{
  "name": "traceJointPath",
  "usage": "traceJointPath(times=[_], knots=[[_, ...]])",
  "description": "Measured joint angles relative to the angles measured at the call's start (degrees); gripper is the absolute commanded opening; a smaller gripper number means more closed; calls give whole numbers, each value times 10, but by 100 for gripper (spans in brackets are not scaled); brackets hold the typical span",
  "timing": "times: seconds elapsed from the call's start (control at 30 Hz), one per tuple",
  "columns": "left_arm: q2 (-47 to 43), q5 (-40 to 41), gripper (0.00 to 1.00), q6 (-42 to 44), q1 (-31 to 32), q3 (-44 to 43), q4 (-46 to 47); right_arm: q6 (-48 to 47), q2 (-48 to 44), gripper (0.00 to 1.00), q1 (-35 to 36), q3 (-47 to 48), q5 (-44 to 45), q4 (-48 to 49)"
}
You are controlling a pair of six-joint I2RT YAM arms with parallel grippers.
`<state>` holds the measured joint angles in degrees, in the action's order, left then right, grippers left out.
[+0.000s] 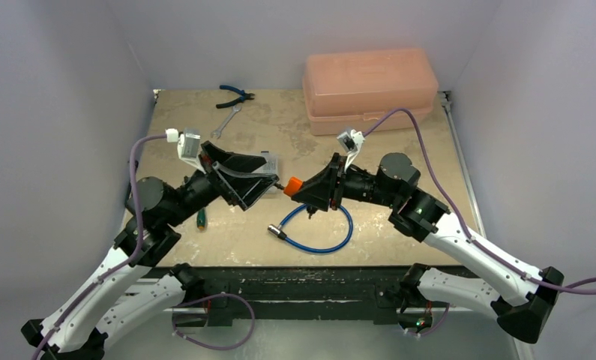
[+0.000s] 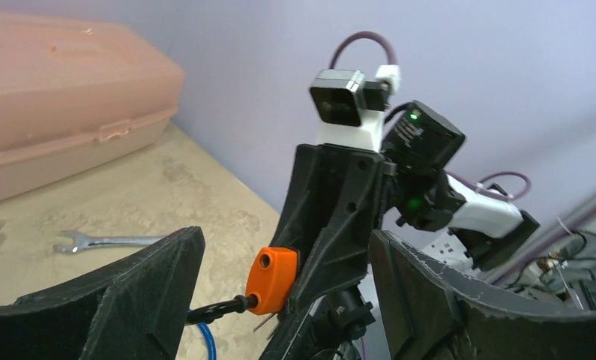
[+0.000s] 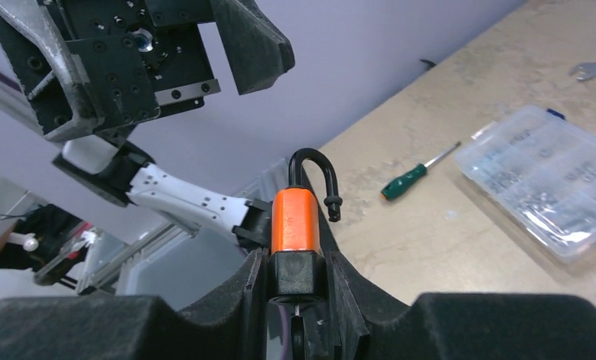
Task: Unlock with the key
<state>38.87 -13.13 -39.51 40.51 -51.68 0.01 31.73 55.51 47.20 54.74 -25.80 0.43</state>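
Open left tool (image 1: 274, 183) just beside padlock (image 3: 296, 217) pinched in right tool (image 3: 298, 266)

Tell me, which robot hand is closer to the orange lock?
Right. The right gripper is shut on the lock, with its fingers on both sides of it. The left gripper is open and faces the lock from just beside it, not gripping it.

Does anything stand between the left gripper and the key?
Yes, the orange padlock itself. Its open shackle end faces the open left gripper across free air, while the key sits at its far end, black head clamped in the right gripper. Nothing else visibly intervenes.
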Motion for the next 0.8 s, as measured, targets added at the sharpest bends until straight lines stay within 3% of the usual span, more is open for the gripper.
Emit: traceJointPath(times=[0.2,0.43,0.8], knots=[[-5,-54,80,22,0,-6,14,25,0,0,0,0,-56,34],[-1,-101,82,34,0,-6,16,50,0,0,0,0,-117,82],[7,-153,67,35,0,-6,30,69,7,0,0,21,-143,108]])
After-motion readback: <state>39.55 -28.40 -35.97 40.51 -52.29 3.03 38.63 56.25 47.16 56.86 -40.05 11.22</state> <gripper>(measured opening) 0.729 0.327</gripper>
